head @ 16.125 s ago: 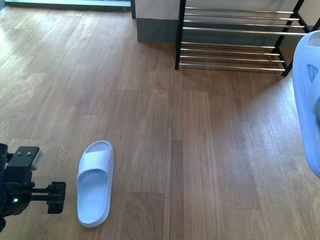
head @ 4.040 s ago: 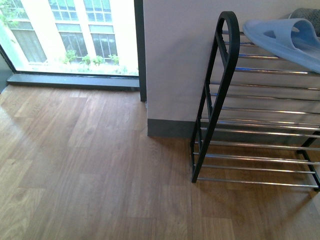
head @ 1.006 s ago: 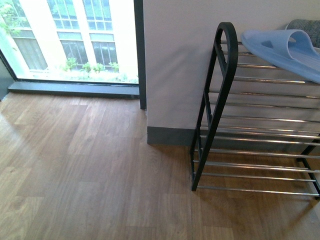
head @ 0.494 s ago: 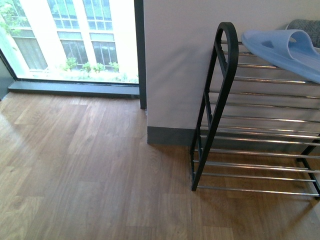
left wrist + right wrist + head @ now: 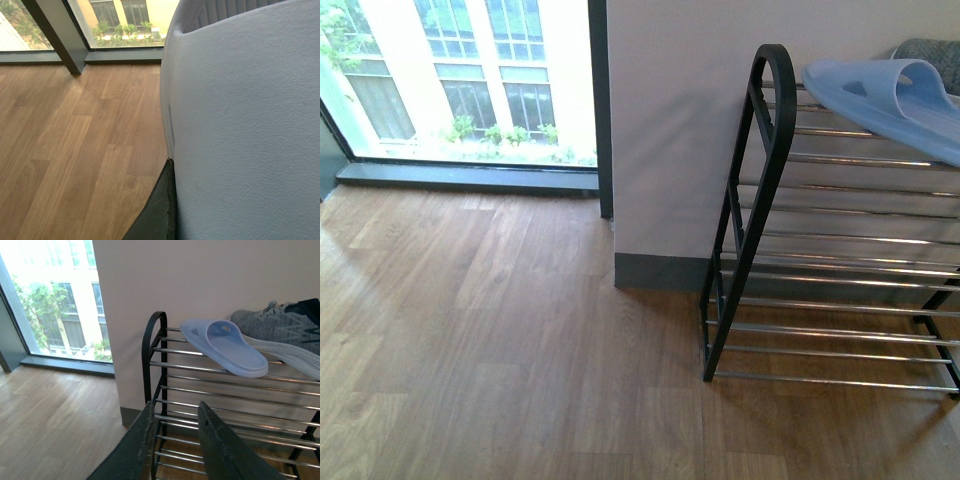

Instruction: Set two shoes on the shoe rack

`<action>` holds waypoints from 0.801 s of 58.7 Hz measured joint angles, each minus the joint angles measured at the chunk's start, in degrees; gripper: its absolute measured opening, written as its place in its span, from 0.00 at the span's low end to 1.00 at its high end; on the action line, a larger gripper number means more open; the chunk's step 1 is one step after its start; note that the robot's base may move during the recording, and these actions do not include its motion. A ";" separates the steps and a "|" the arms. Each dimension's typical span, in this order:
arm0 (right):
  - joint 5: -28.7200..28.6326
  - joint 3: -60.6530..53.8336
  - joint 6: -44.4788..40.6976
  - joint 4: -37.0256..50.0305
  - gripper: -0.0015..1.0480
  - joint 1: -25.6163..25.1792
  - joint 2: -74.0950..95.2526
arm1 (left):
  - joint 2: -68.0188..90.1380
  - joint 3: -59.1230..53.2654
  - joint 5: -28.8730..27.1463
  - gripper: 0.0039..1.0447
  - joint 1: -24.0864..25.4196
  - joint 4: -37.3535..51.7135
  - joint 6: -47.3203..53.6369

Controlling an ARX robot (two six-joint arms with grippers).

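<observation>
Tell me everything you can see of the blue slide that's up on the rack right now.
The light-blue slide is plain moulded foam-like material, with one wide strap and an open toe. It lies sole-down, uncrushed, across the chrome rods of the shoe rack's top shelf, near the rounded black side frame. A grey knit sneaker sits right beside it; whether they touch is unclear. The right gripper is open, below and clear of it.

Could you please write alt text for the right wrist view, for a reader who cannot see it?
A light-blue slide and a grey knit sneaker sit side by side on the top shelf of a black-framed chrome-rod shoe rack against a white wall. The right gripper hangs open and empty before the rack, with a window to one side.
</observation>
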 joint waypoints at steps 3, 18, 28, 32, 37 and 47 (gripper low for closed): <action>-0.02 0.00 0.00 0.00 0.37 0.00 0.00 | 0.00 0.00 0.02 0.01 0.00 0.00 0.00; -0.22 0.00 0.00 -0.02 0.77 0.00 -0.04 | 0.00 0.00 -0.22 0.01 0.11 0.00 0.00; -0.22 0.00 0.00 -0.04 0.91 0.00 -0.04 | 0.00 0.00 -0.13 0.01 0.11 0.00 0.00; -0.17 0.00 0.00 -0.04 0.91 0.00 -0.07 | 0.00 0.00 -0.20 0.01 0.11 0.00 0.00; -0.17 0.00 0.00 -0.04 0.91 0.00 -0.07 | 0.00 0.00 -0.11 0.01 0.09 0.00 0.00; -0.04 0.00 0.00 -0.09 0.91 0.02 -0.09 | 0.00 0.00 -0.11 0.01 0.11 0.00 0.00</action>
